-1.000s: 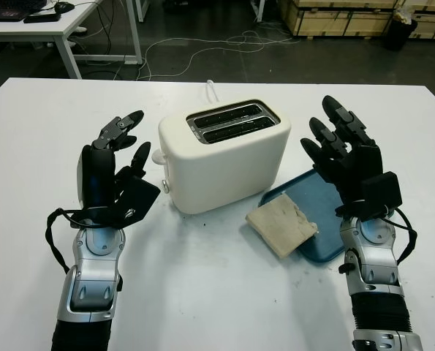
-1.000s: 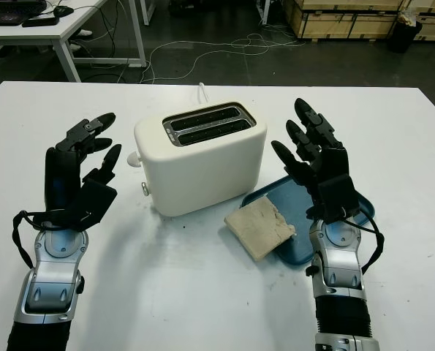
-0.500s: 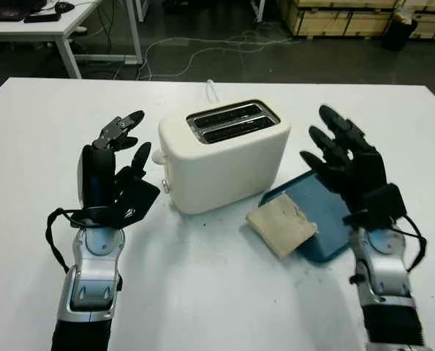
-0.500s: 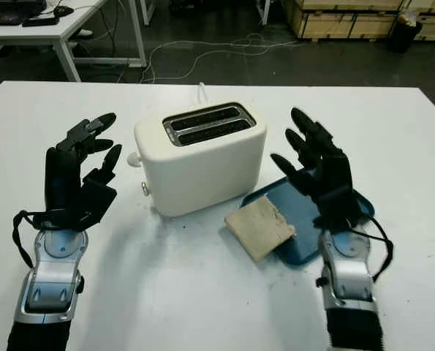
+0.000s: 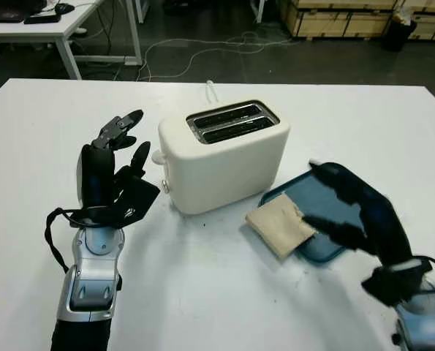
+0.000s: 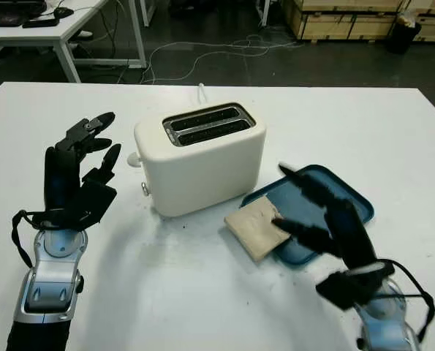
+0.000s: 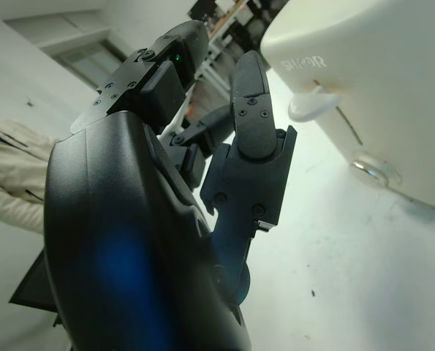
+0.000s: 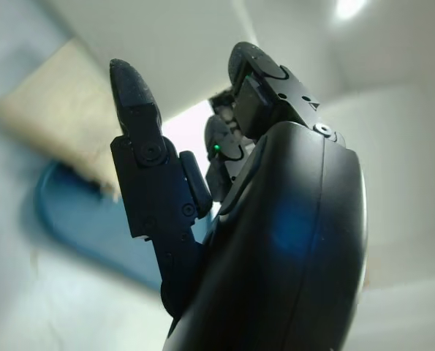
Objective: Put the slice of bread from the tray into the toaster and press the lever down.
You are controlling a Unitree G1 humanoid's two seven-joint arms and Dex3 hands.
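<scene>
From the head camera, the right hand (image 5: 356, 216) hangs low over the blue tray (image 5: 316, 194), holding nothing, its black fingers (image 5: 333, 232) stretched out toward the slice of bread (image 5: 279, 225). The bread lies just ahead of those fingertips, half on the tray's near corner and half on the white table (image 5: 224, 292). Beyond the bread, farther from this hand, stands the white toaster (image 5: 224, 157) with its two slots (image 5: 232, 122) facing up and nothing in them. The left hand (image 5: 115, 172) is raised on the toaster's other side, open and empty, close to the lever (image 5: 157, 156) at that end but apart from it. At the left wrist, the left hand's black fingers (image 7: 250, 124) stand in front of the toaster's end wall, where the white lever (image 7: 314, 102) juts out just past the fingertips with a gap between them. At the right wrist, the right hand's fingers (image 8: 140, 157) are extended and clasp nothing; beyond them lie the tray (image 8: 85, 227) and the pale bread (image 8: 63, 110), with the toaster's white side (image 8: 202, 36) behind.
</scene>
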